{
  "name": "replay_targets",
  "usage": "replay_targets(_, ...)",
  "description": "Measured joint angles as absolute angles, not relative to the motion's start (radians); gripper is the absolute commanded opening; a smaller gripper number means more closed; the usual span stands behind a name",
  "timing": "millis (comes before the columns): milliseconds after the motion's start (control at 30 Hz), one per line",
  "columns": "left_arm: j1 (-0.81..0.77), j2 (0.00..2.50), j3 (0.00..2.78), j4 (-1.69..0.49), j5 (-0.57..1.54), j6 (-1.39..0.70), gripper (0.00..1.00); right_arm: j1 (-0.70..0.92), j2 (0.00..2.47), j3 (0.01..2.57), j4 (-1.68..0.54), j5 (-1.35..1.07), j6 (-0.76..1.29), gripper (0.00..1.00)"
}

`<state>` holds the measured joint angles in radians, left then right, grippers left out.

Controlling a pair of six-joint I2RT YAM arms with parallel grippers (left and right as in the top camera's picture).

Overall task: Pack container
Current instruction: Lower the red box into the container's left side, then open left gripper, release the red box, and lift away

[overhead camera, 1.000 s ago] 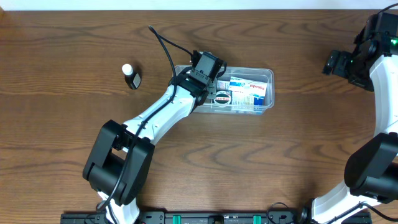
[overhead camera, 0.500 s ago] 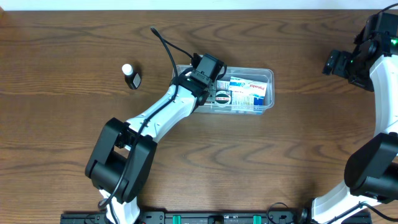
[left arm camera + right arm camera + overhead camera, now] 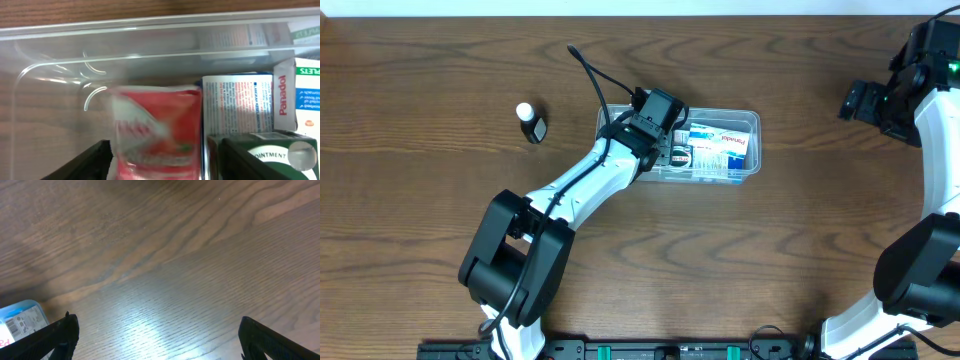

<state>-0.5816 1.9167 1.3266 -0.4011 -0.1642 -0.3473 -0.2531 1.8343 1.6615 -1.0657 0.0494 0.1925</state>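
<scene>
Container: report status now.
Left gripper open inside container, red packet between jaws. Right gripper open, off over table. Container part-packed with boxes. White-capped bottle sits outside.

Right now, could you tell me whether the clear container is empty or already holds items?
Partly filled: inside the container are a blurred red packet, a Panadol box and an ointment box.

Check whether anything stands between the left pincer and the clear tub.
Nothing visible does. The left pincer hangs open over the left end of the tub, with a red packet between its fingers, inside the tub.
</scene>
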Motion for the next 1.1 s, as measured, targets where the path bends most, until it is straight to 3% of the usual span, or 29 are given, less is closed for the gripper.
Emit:
replay_targets(367, -0.582, 1.917, 1.327, -0.401, -0.164, -0.347, 0.69, -0.253, 1.834, 1.662, -1.066, 0.049, 0.192, 0.99)
replay_targets(700, -0.582, 1.917, 1.327, -0.4, -0.178, -0.324, 0.59, -0.253, 1.834, 1.662, -1.066, 0.049, 0.192, 0.99)
replay_targets(833, -0.58, 1.917, 1.327, -0.399, -0.193, -0.315, 0.49, -0.253, 1.834, 1.662, -1.066, 0.05, 0.192, 0.99)
replay_targets(933, -0.578, 1.917, 1.327, -0.398, -0.198, -0.315, 0.29, -0.253, 1.834, 1.662, -1.066, 0.049, 0.192, 0.99)
replay_targets(1000, -0.578, 1.917, 1.327, -0.397, -0.202, -0.315, 0.06, -0.253, 1.834, 1.662, -1.066, 0.05, 0.192, 0.99)
replay_targets(1100, -0.577, 1.917, 1.327, -0.397, -0.207, -0.31, 0.06, -0.253, 1.834, 1.662, -1.066, 0.049, 0.192, 0.99)
